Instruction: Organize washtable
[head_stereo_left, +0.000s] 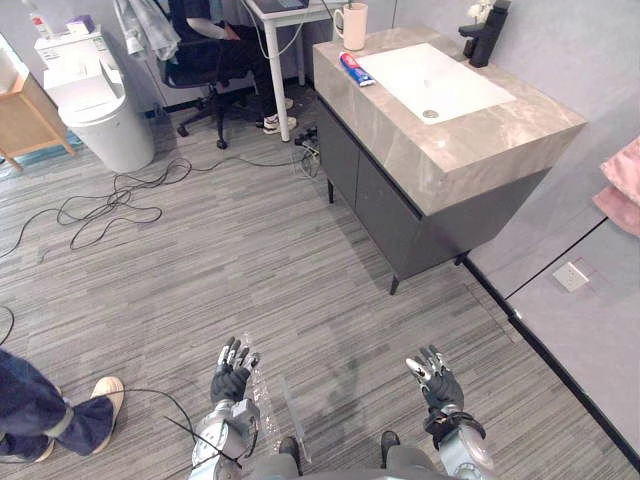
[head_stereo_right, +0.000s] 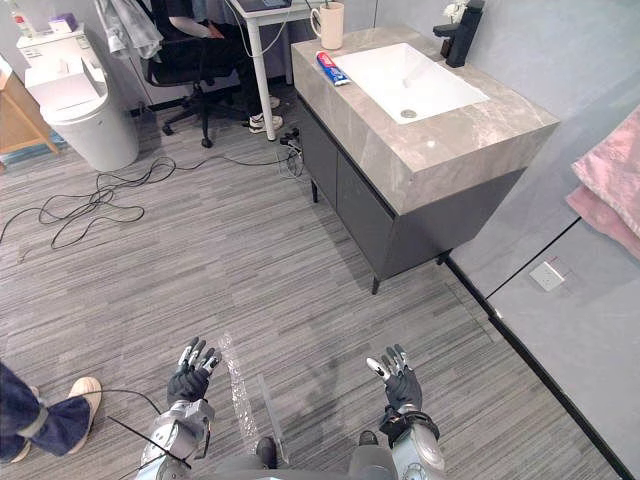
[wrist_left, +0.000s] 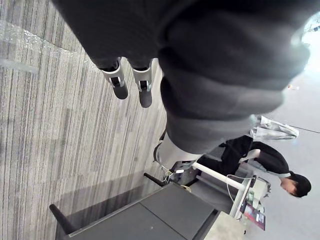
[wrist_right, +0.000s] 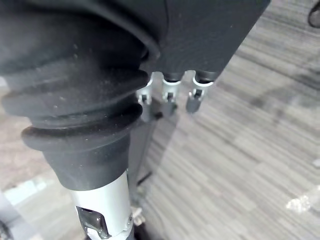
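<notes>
A marble-topped washtable (head_stereo_left: 470, 150) with a white sink (head_stereo_left: 432, 80) stands ahead to the right. A red and blue toothpaste tube (head_stereo_left: 356, 69) lies on its far left rim. A cream mug (head_stereo_left: 352, 25) stands at the back corner, and a black tap (head_stereo_left: 486, 35) rises behind the sink. My left hand (head_stereo_left: 232, 373) and right hand (head_stereo_left: 434, 378) hang low over the floor, far from the table, both open with relaxed fingers and holding nothing. In the wrist views the left fingers (wrist_left: 120, 85) and right fingers (wrist_right: 195, 97) point at bare floor.
A white toilet stands far left beside a wooden shelf (head_stereo_left: 25, 120). A person sits on an office chair (head_stereo_left: 200, 65) at a white desk. Cables (head_stereo_left: 110, 200) trail over the floor. A person's shoe (head_stereo_left: 100, 395) is near left. Pink towels (head_stereo_left: 622, 185) hang right.
</notes>
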